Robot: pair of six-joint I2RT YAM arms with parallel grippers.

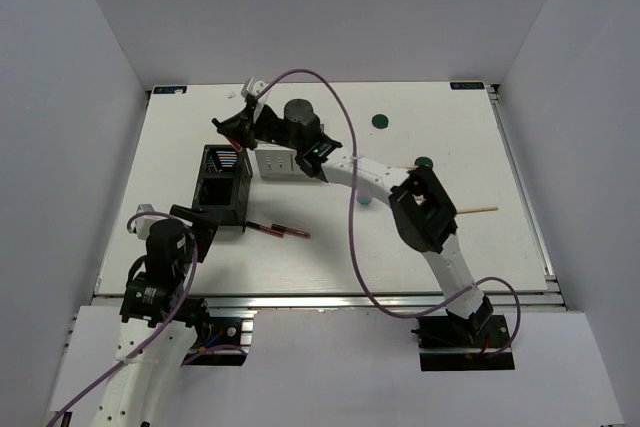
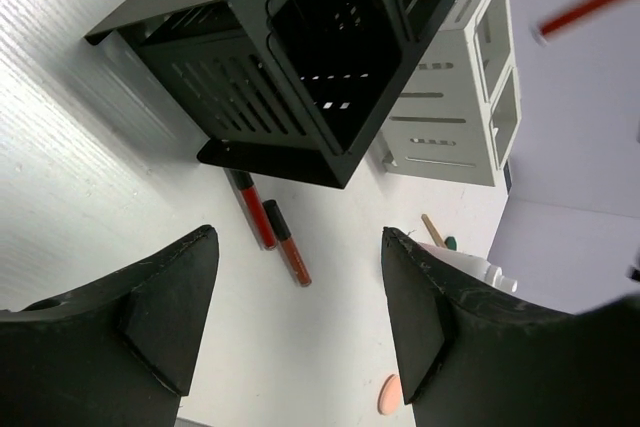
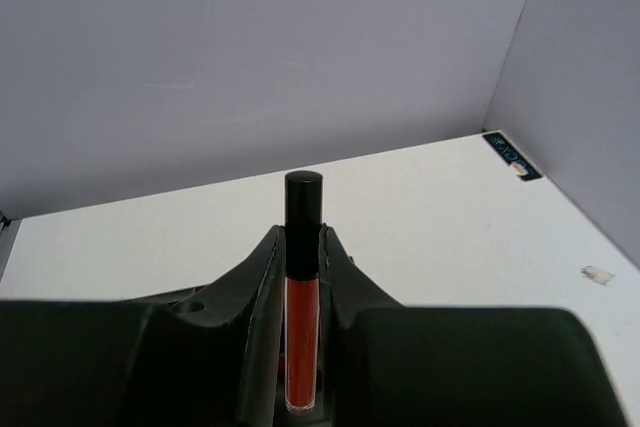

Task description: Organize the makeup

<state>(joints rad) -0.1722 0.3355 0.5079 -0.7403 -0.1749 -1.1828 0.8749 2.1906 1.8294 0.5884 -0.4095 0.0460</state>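
Right gripper (image 3: 302, 239) fingers fill the bottom of the wrist view, clenched on a red-and-black tube (image 3: 302, 332) that stands upright between them, its black cap poking above their tips. Left gripper (image 2: 298, 237) fingers stand spread wide with nothing between them. Just beyond their tips two more tubes (image 2: 288, 249) lie side by side on the table (image 2: 90, 177). Further out sits the black holder (image 2: 300, 67), with the white box (image 2: 450, 97) beside it. One pink pad (image 2: 390, 394) lies by the right-hand finger, and a white bottle (image 2: 470, 265) shows behind that finger.

White arms (image 1: 447, 265), black joints (image 1: 425, 209), purple cables (image 1: 351, 227).
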